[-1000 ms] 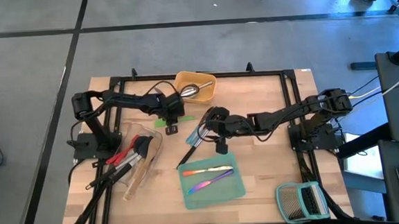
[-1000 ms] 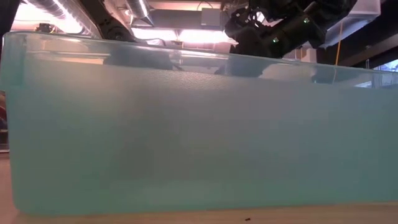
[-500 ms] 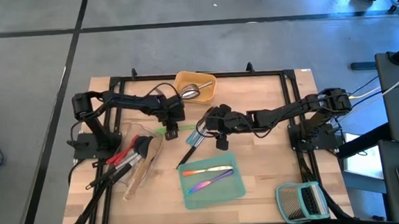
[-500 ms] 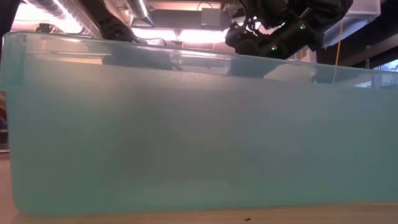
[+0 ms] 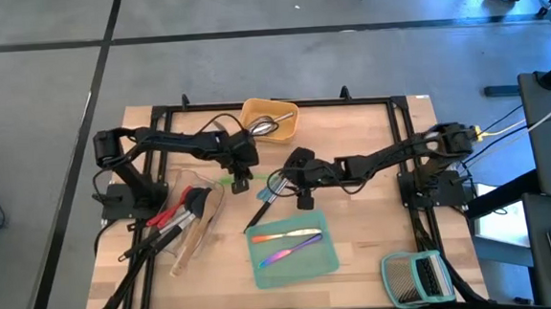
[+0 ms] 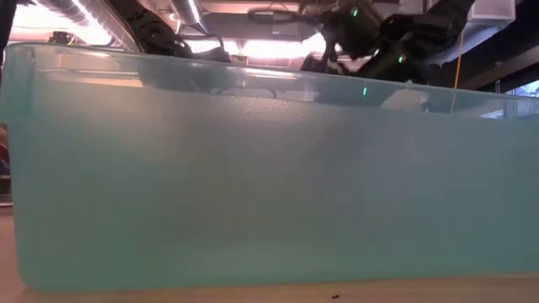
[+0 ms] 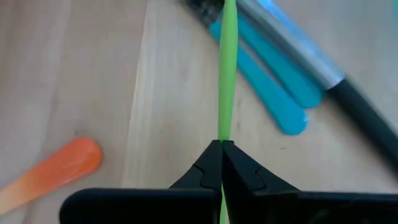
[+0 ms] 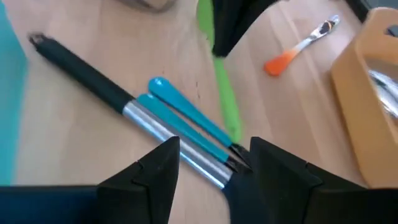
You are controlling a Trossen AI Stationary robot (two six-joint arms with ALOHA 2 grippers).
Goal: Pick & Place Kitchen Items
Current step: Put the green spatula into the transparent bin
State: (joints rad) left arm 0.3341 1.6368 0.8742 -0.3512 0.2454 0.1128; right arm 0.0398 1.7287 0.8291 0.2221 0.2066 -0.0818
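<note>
The green handle (image 7: pixel 227 68) is a thin strip held up off the bench (image 5: pixel 361 140), its middle pinched between the tightly closed fingers of the left hand (image 7: pixel 221 149). Its long axis runs straight out ahead of that hand toward the right hand (image 8: pixel 211 155), which hovers over the far end with its fingers apart and nothing between them.

Just beside the green handle, past the left hand's fingertips, lie two blue handles (image 7: pixel 273 93) side by side and one black-and-steel handle (image 7: pixel 323 71), all three slanting across the green one's line. One orange-handled spoon (image 7: pixel 53 168) lies off to the other side of the left hand, apart from the rest.

Farther out from the right hand, one teal tray (image 5: pixel 291 251) holds two utensils, one orange-handled and one iridescent. One yellow tray (image 5: pixel 287 111) behind the left hand holds a steel whisk. One clear tray (image 5: pixel 215 192) holds several red and black tools and a wooden spoon; their number cannot be told.

The bench is pale wood inside a black frame, on a grey floor (image 5: pixel 43 111). One green-framed slatted rack (image 5: pixel 415 276) sits at the bench's corner.
</note>
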